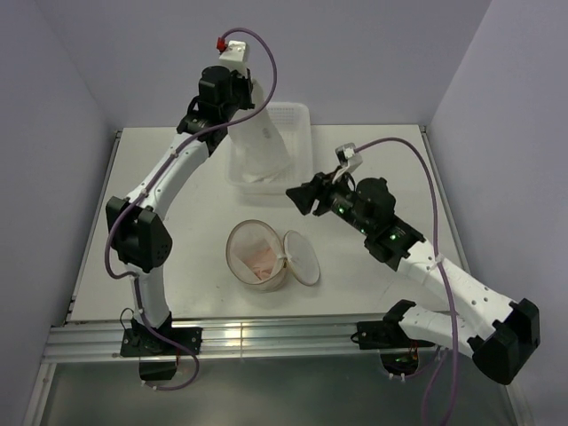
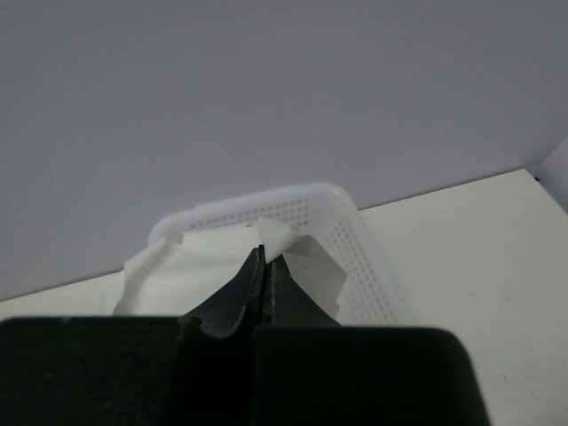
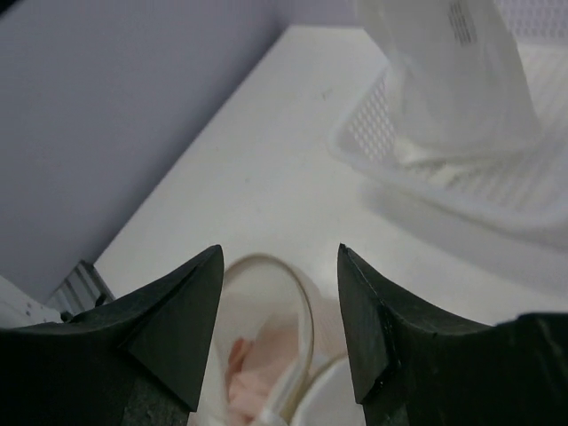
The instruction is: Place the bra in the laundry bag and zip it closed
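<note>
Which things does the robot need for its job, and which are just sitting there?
For the job: bra, held by the shut left gripper; laundry bag, open; right gripper, open.
Just there: white basket; table.

Right wrist view: the bra [image 3: 461, 71] above the basket [image 3: 497, 191] is cut off at the top edge, its dark print too blurred to read; the laundry bag [image 3: 262, 342], nearer than the basket, runs off the bottom edge
</note>
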`<state>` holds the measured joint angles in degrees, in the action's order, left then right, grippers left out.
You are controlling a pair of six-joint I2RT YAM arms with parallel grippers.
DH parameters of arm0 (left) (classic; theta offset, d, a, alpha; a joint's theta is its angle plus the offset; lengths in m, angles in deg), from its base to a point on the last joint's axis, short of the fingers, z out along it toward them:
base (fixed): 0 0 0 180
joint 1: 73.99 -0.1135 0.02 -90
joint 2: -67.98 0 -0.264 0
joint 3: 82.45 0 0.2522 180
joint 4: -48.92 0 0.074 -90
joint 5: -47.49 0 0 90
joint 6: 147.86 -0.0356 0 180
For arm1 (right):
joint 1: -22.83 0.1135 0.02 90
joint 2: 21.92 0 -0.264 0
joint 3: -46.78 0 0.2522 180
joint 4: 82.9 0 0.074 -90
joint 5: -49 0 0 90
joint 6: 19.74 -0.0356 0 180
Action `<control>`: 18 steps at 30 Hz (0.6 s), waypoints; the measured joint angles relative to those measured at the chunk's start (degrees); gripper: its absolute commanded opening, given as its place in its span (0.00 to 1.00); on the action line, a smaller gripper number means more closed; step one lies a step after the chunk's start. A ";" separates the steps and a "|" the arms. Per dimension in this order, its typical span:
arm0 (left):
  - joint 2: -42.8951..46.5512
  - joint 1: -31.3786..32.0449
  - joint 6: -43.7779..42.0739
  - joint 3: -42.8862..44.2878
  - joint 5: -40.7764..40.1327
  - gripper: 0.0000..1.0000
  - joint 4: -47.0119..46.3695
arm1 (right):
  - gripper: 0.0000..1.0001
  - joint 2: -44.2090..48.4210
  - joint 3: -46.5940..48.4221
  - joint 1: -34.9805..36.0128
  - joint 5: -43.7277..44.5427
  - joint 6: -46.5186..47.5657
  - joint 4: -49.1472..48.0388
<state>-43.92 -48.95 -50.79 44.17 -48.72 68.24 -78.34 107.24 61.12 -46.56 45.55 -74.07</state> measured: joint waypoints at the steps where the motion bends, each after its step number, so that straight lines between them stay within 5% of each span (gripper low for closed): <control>1: 0.33 0.00 0.02 0.26 0.52 0.00 0.28 | 0.65 -1.51 1.68 -0.61 -1.03 0.94 -1.36; 6: 3.52 0.02 0.11 0.55 3.91 0.00 2.60 | 0.84 -10.23 10.45 -3.30 -7.65 9.11 -2.67; 18: 16.26 1.31 1.40 0.00 9.88 0.00 1.31 | 0.92 -22.67 29.81 -10.78 -15.26 20.94 4.63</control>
<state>-27.65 -47.64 -49.39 44.17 -38.85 69.56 -101.01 137.05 50.34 -61.82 66.49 -69.43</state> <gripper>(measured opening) 0.014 0.896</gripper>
